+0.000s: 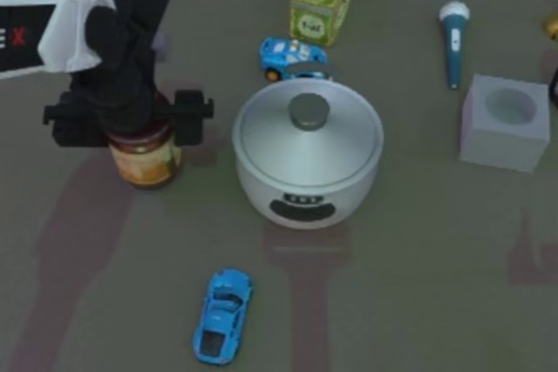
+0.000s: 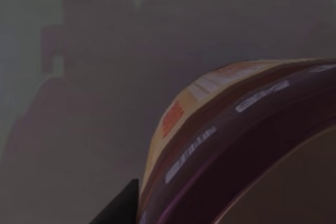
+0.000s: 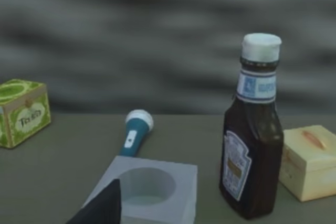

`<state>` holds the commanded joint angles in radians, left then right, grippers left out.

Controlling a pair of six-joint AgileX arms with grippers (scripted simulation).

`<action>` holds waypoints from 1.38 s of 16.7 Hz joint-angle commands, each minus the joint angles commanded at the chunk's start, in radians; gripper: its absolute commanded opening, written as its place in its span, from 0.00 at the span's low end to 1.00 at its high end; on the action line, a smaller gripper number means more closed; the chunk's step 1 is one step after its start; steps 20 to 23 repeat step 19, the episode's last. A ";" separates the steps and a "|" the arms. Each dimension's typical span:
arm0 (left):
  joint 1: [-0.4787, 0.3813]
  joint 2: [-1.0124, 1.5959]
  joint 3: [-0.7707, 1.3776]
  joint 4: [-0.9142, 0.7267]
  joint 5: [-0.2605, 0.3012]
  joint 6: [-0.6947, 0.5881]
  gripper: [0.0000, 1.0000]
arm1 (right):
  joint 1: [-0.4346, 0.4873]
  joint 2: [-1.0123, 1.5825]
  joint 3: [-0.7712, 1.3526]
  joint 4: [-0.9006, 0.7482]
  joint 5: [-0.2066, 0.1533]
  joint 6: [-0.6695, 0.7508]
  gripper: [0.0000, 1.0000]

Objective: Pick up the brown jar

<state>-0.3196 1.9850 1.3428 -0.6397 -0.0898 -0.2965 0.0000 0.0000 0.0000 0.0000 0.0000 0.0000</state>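
My left end effector sits directly over the brown jar on the left part of the desk, its black crossbar spanning the top of the jar so the lid is hidden in the top view. I cannot tell from any view whether its fingers are closed on the jar or only around it. The jar is a short cylinder with glossy reddish-brown contents and a yellow-orange paper label wrapped around its side. In my left wrist view the jar fills the lower right of the frame as a curved, smooth dark rim with the label above it, and one dark fingertip shows beside it.

Just to the jar's right stands a round silver pot of brushed metal with a domed lid and a flat knob. Behind the pot lies a small blue toy car, and behind that a green printed box. A second blue toy car lies near the front edge. On the right are a teal microphone with a white head and a pale grey block with a round hollow.

My right arm is out of the top view; its wrist view shows the block, a dark sauce bottle with a white cap, and a cream-coloured box.
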 joint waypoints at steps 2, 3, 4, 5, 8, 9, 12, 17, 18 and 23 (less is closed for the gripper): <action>0.000 0.000 0.000 0.000 0.000 0.000 0.15 | 0.000 0.000 0.000 0.000 0.000 0.000 1.00; 0.000 0.000 0.000 0.000 0.000 0.000 0.23 | 0.000 0.000 0.000 0.000 0.000 0.000 1.00; 0.000 0.000 0.000 0.000 0.000 0.000 0.30 | 0.000 0.000 0.000 0.000 0.000 0.000 1.00; 0.000 0.000 0.000 0.000 0.000 0.000 0.38 | 0.000 0.000 0.000 0.000 0.000 0.000 1.00; 0.000 0.000 0.000 0.000 0.000 0.000 0.60 | 0.000 0.000 0.000 0.000 0.000 0.000 1.00; 0.000 0.000 0.000 0.000 0.000 0.000 0.68 | 0.000 0.000 0.000 0.000 0.000 0.000 1.00; 0.000 0.000 0.000 0.000 0.000 0.000 0.90 | 0.000 0.000 0.000 0.000 0.000 0.000 1.00; 0.000 0.000 0.000 0.000 0.000 0.000 1.00 | 0.000 0.000 0.000 0.000 0.000 0.000 1.00; 0.000 0.000 0.000 0.000 0.000 0.000 1.00 | 0.000 0.000 0.000 0.000 0.000 0.000 1.00; 0.000 0.000 0.000 0.000 0.000 0.000 1.00 | 0.000 0.000 0.000 0.000 0.000 0.000 1.00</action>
